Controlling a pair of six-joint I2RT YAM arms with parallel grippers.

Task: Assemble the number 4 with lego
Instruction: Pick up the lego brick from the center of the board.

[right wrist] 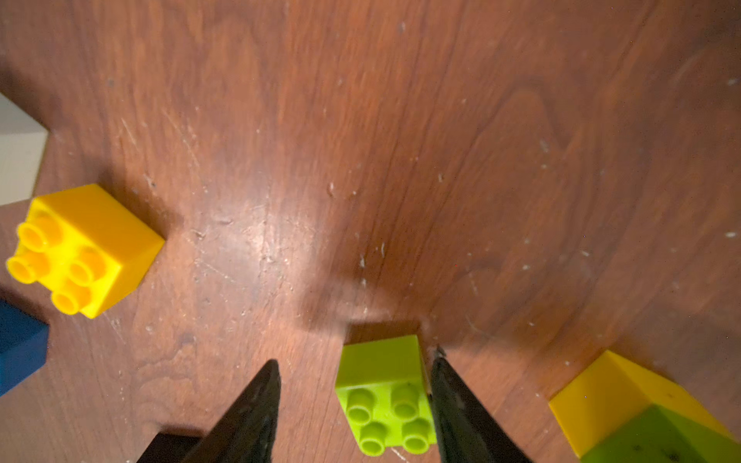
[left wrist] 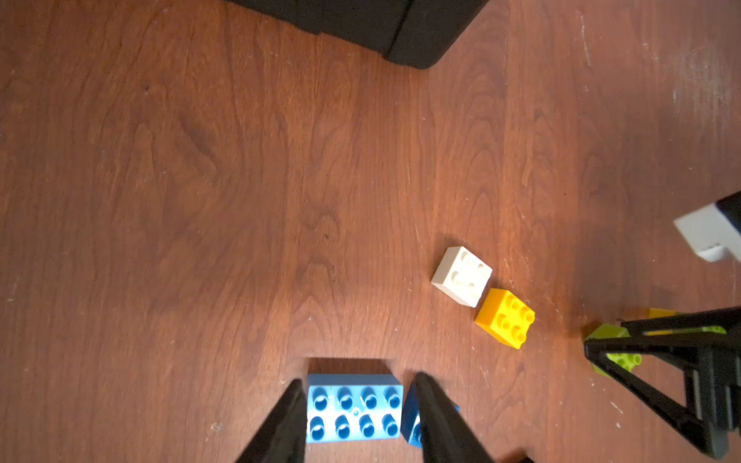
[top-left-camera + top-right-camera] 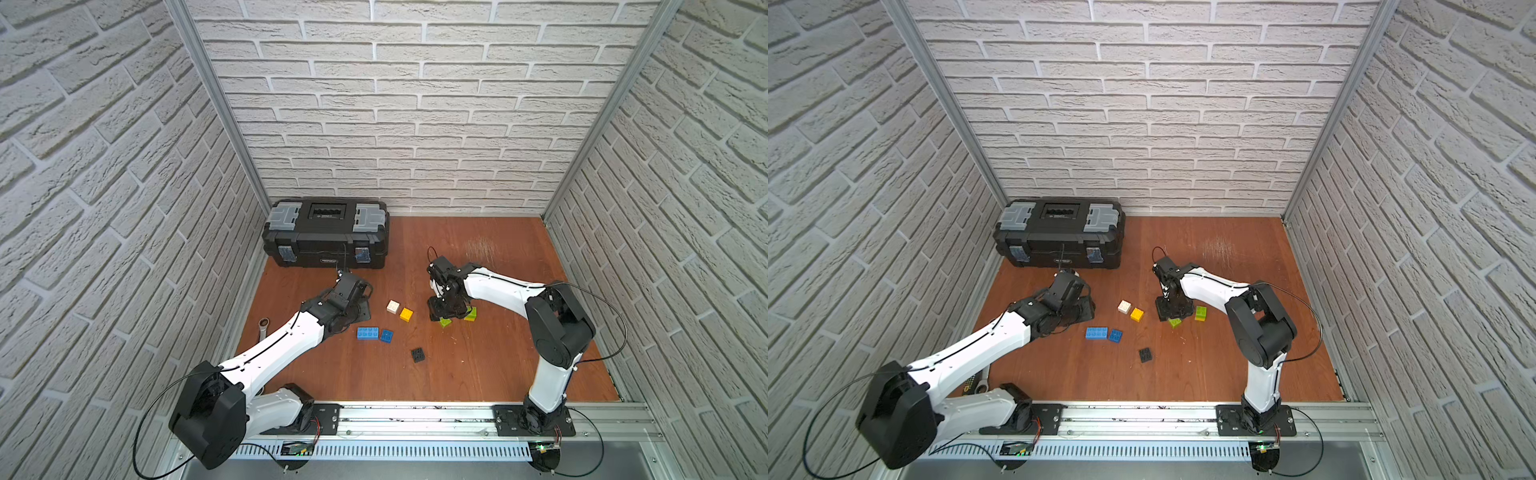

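Lego bricks lie loose on the wooden floor, and no number 4 is in view. My left gripper [image 2: 359, 379] is open and hovers over the long light-blue brick [image 2: 355, 407], with a finger at each end. A dark blue brick [image 3: 387, 336] lies beside that brick. The white brick [image 3: 392, 306] and a yellow brick [image 3: 406, 314] sit together at the centre, and a black brick [image 3: 418, 354] lies nearer the front. My right gripper [image 1: 356, 356] is open around a lime green brick [image 1: 385, 397]. One finger touches this brick and the other stands apart from it.
A green brick stacked on a yellow one [image 3: 471, 314] stands just right of the right gripper. A big black toolbox [image 3: 326, 232] sits at the back left against the wall. A wrench [image 3: 263, 328] lies by the left wall under the left arm.
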